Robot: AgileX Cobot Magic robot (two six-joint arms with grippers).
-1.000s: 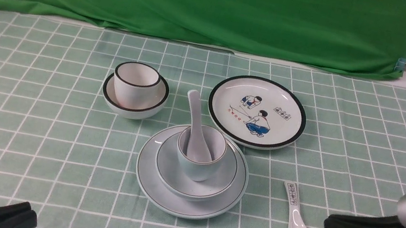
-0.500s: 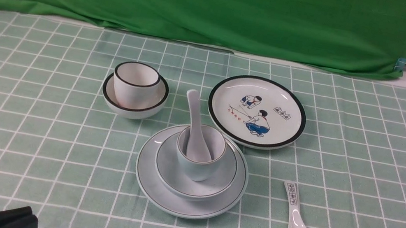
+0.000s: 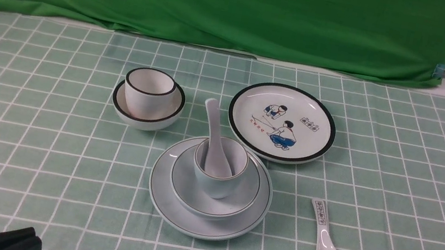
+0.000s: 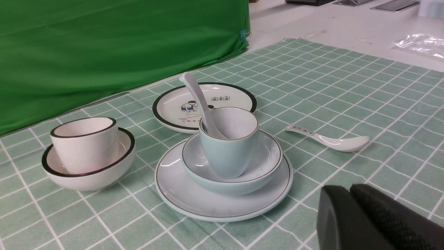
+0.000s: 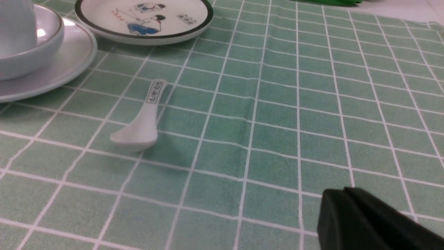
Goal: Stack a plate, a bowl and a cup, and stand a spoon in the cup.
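- Where the checked green tablecloth (image 3: pixel 17 144) spreads before the green backdrop (image 3: pixel 226 2), the pale blue-white plate (image 3: pixel 166 200) lies near the middle, on the robot's side of the other dishes.
- The pale blue-white bowl (image 3: pixel 232 198) sits centred on that plate, and the handleless pale cup (image 3: pixel 216 183) stands upright inside the bowl.
- The plain white soup spoon (image 3: pixel 213 137) stands in the cup, scoop down, its handle leaning up and away over the cup's far-left rim.
- Beyond the stack to the left, a black-rimmed white cup (image 3: pixel 148 91) sits in a black-rimmed white bowl (image 3: pixel 136 119).
- Beyond it to the right, just beside the pale plate, lies a black-rimmed plate with cartoon children (image 3: pixel 281 122).
- A white spoon with printed characters on its handle (image 3: pixel 327 239) lies flat on the cloth, right of the stack and apart from it.
- The left gripper (image 3: pixel 26 239) hangs low at the near-left edge, fingers pressed together, holding nothing.
- The right gripper (image 5: pixel 343 205) shows only in its wrist view, jaws together and empty above bare cloth, well apart from the printed spoon.
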